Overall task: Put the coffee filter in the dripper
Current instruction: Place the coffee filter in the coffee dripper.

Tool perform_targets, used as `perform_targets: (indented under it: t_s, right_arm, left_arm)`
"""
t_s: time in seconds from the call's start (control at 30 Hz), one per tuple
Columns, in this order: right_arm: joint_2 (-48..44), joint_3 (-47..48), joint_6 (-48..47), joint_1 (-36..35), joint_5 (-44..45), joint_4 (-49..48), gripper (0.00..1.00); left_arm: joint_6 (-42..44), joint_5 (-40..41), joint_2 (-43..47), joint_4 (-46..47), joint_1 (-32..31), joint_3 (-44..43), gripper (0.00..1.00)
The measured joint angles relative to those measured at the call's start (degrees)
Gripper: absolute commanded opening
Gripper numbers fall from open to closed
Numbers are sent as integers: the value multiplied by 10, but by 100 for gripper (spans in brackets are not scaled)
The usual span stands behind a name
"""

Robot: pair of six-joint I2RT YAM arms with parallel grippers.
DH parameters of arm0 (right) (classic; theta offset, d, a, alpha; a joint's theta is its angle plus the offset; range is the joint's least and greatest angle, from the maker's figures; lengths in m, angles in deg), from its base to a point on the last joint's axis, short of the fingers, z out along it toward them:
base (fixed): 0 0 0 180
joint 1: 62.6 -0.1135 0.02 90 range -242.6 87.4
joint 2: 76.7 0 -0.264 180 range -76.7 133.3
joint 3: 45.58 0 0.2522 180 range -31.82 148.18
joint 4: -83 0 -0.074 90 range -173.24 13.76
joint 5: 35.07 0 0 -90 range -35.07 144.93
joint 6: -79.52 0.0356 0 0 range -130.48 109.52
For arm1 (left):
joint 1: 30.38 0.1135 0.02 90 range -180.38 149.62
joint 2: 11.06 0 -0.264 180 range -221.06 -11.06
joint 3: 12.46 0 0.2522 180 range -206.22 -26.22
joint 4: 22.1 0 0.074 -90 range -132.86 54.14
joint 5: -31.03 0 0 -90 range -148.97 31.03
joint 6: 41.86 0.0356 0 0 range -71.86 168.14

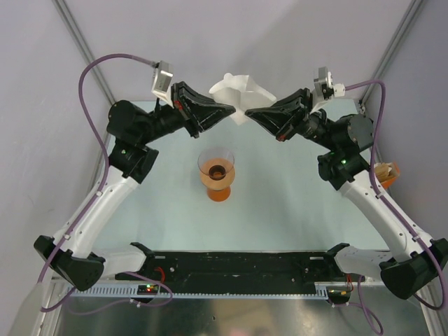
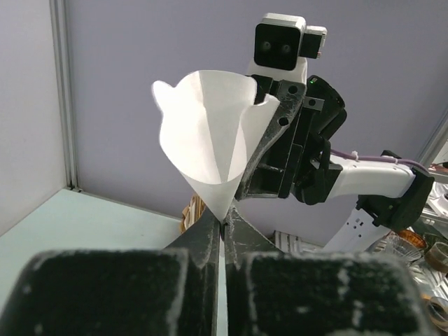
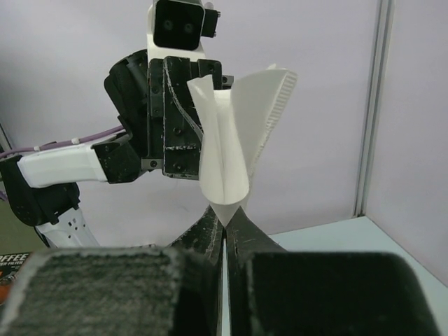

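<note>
The coffee filter (image 1: 240,91), a thin white paper cone, hangs in the air at the back middle between both arms. My left gripper (image 1: 233,109) is shut on it from the left, and my right gripper (image 1: 247,113) is shut on it from the right. In the left wrist view the filter (image 2: 210,133) is spread into an open cone with its point pinched in my left gripper (image 2: 224,222). In the right wrist view the filter (image 3: 238,133) looks folded narrow, its lower end in my right gripper (image 3: 225,222). The dripper (image 1: 216,173), clear with an orange base, stands upright on the table below and nearer.
A tan-and-white stack of coffee filters (image 1: 385,173) sits at the table's right edge behind the right arm. A black rail (image 1: 238,269) runs along the near edge between the arm bases. Grey walls close in behind the raised filter.
</note>
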Motion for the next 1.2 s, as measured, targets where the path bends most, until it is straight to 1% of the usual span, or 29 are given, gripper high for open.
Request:
perform_targets:
  t_s: [0.03,0.1,0.13,0.17,0.23,0.3,0.5,0.6,0.7,0.73,0.83,0.9,0.97,1.0,1.13,1.2]
  right_arm:
    - [0,0,1,1,0,-2,21]
    - [1,0,9,3,0,-3,46]
    - [2,0,13,5,1,-3,54]
    - [3,0,17,7,2,-4,57]
    - [7,0,26,9,1,-6,59]
    - [13,0,33,8,1,-8,57]
    - [37,0,39,-8,1,-16,49]
    - [47,0,38,-15,1,-20,40]
    - [54,0,37,-19,2,-23,37]
    - [55,1,37,-19,3,-24,39]
    - [58,4,37,-19,4,-25,53]
    - [59,6,36,-18,5,-25,60]
    - [59,7,35,-17,6,-26,63]
    - [59,7,35,-17,6,-26,64]
    - [59,8,30,-16,5,-26,54]
    - [59,10,28,-14,5,-25,52]
  left_arm:
    - [-4,-2,0,4,0,0,0]
    - [-12,-1,-2,11,0,0,0]
    - [-16,1,-2,18,0,0,0]
    - [-21,4,-3,24,2,0,0]
    - [-30,11,-4,37,3,0,0]
    - [-39,17,-6,51,3,-1,0]
    - [-59,26,-15,78,4,-1,0]
    - [-64,28,-18,82,4,-1,0]
    - [-65,31,-19,83,4,-1,0]
    - [-65,31,-19,85,4,-1,0]
    - [-65,31,-19,85,4,0,0]
    - [-65,32,-19,85,4,0,0]
    - [-65,34,-19,85,4,0,0]
    - [-65,35,-19,85,4,0,0]
    - [-65,36,-19,86,4,3,0]
    - [-64,36,-19,88,4,7,0]
